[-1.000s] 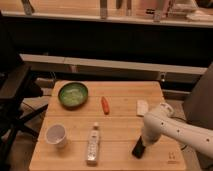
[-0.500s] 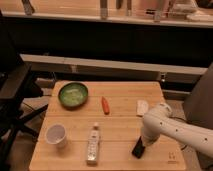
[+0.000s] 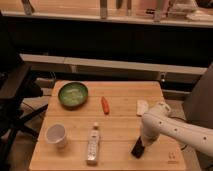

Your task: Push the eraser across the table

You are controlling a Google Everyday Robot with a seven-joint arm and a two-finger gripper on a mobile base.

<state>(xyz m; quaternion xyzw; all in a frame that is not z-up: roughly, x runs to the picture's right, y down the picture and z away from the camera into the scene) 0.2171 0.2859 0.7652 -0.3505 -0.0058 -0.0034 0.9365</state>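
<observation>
Our hand (image 3: 143,141) hangs low over the near right part of the table (image 3: 120,127), at the end of a white arm (image 3: 177,131) that reaches in from the right edge of the view. Its fingers are drawn together, closed with no gap between them.

The eraser (image 3: 136,150) lies right at the hand's tip, just below it and slightly to its left as we look, a small black block tilted on the wood close to the table's near edge. The two appear to touch; whether the hand presses on the eraser or merely meets it, we cannot tell.

To the left of the eraser, apart from it, a white bottle (image 3: 92,145) lies on its side, pointing toward the far edge. Farther left stands a white cup (image 3: 56,135), upright.

Beyond the hand, toward the far right of the table, rests a small white block (image 3: 142,107), just beside the arm's elbow. A small red thing (image 3: 105,105) lies near the table's middle, and a green bowl (image 3: 73,94) sits at the far left corner.

A dark chair (image 3: 15,92) stands off the table's left side.
</observation>
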